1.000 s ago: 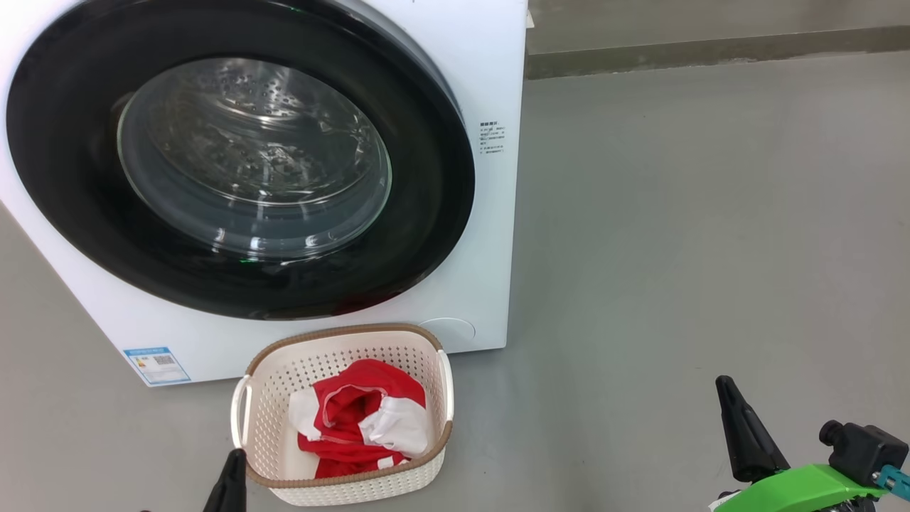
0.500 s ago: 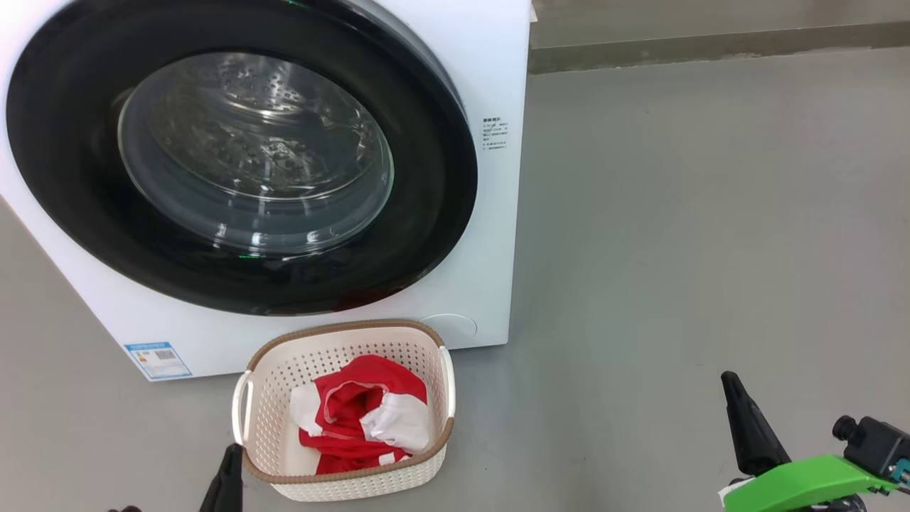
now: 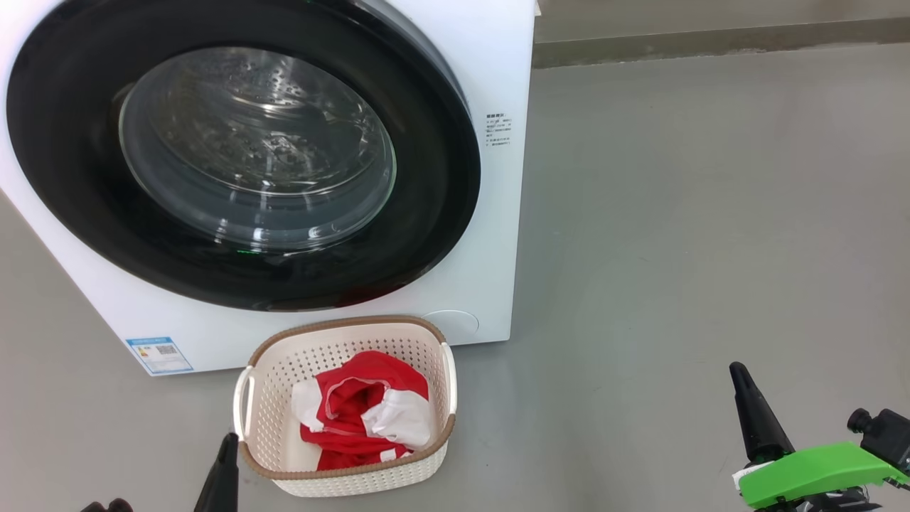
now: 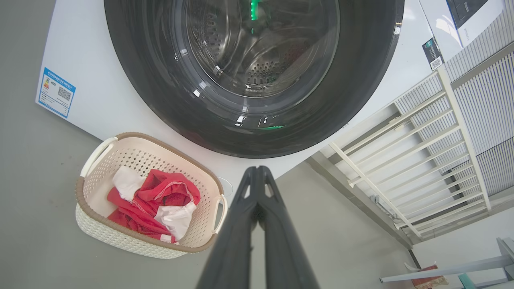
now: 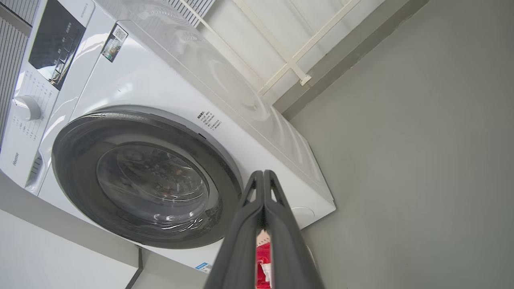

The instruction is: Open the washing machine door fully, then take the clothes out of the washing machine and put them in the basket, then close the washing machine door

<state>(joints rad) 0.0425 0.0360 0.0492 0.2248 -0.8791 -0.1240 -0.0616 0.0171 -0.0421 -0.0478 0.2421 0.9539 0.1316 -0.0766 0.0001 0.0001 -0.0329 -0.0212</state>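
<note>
The washing machine [image 3: 498,178] [image 4: 92,100] [image 5: 160,92] stands at the upper left, and its door [image 3: 78,213] [image 4: 361,80] [image 5: 72,168] lies shut flat against the front, with bare drum behind the glass. On the floor just in front sits the basket [image 3: 341,480] [image 4: 120,237] holding the red and white clothes [image 3: 355,412] [image 4: 156,204] [image 5: 264,257]. My left gripper [image 3: 229,439] [image 4: 257,170] is shut and empty, its tip beside the basket's left front corner. Low on the right, away from the machine, my right gripper [image 3: 737,370] [image 5: 263,174] is shut with nothing in it.
Bare grey floor [image 3: 697,235] spreads to the right of the machine up to a wall skirting [image 3: 711,46]. A white railing [image 4: 405,148] stands beside the machine. Some low frame parts [image 4: 461,269] lie on the floor further off.
The head camera has drifted, so the machine and basket sit slightly higher in the picture. Both grippers stay shut; the right one has shifted a little right and up in the picture.
</note>
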